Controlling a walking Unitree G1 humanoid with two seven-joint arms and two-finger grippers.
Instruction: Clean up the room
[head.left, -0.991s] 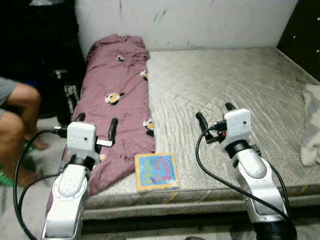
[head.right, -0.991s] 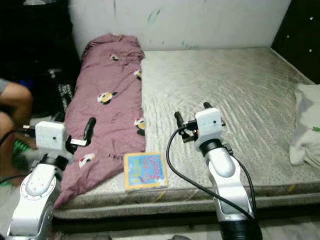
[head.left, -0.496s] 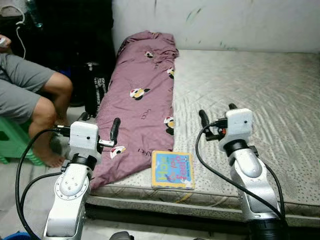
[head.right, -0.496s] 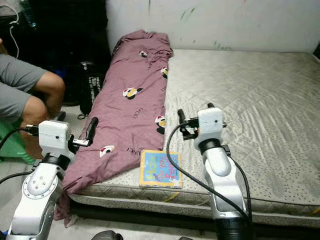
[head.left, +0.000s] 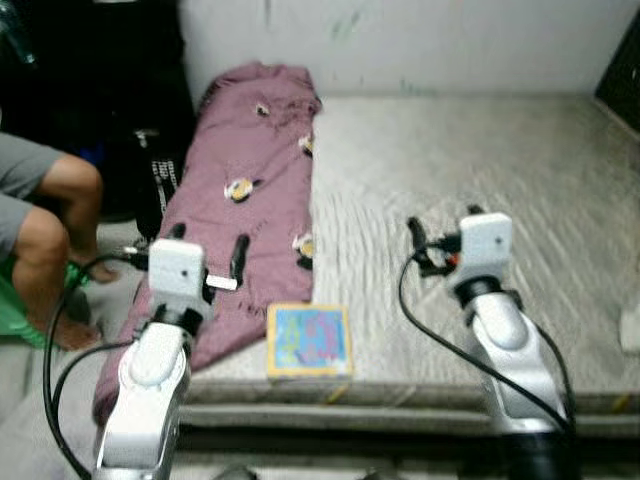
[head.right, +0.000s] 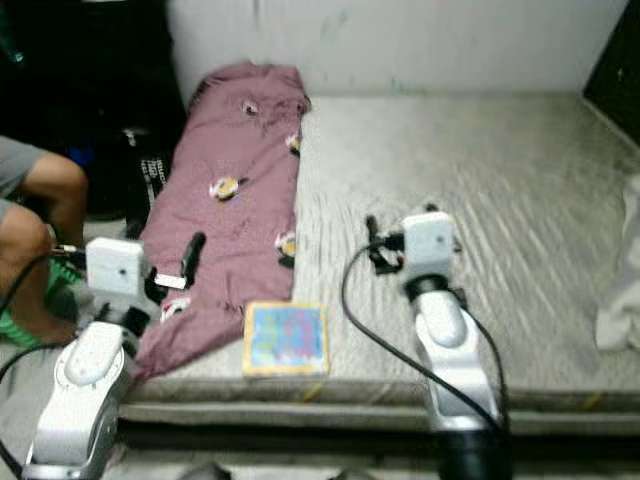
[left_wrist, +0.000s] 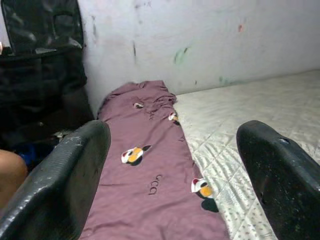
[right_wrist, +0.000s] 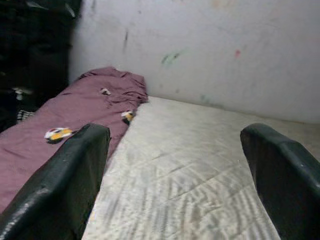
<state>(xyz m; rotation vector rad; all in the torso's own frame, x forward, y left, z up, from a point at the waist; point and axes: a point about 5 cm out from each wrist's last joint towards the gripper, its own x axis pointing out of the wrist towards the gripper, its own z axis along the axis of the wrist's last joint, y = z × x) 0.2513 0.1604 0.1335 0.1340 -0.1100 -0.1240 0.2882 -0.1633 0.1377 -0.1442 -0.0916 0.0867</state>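
Note:
A mauve blanket (head.left: 250, 190) with small duck prints lies lengthwise along the left side of a bare grey mattress (head.left: 470, 150). A colourful children's book (head.left: 308, 340) rests flat at the mattress's front edge, just right of the blanket's lower end. My left gripper (head.left: 207, 248) hovers open over the blanket's lower left part, left of the book. My right gripper (head.left: 442, 225) is held open above the middle of the mattress, right of the book. Both hold nothing. The left wrist view looks along the blanket (left_wrist: 150, 165) between open fingers (left_wrist: 60, 180).
A person sits at the far left, a bare leg (head.left: 45, 230) and foot beside the bed on a green stool (head.left: 20, 310). A black bag (head.left: 150, 180) stands against the bed's left side. A white cloth (head.right: 622, 270) lies at the mattress's right edge. A wall is behind.
The whole picture has swung to the right and is blurred, so the camera moved. Both arms have moved a little and both grippers stay open.

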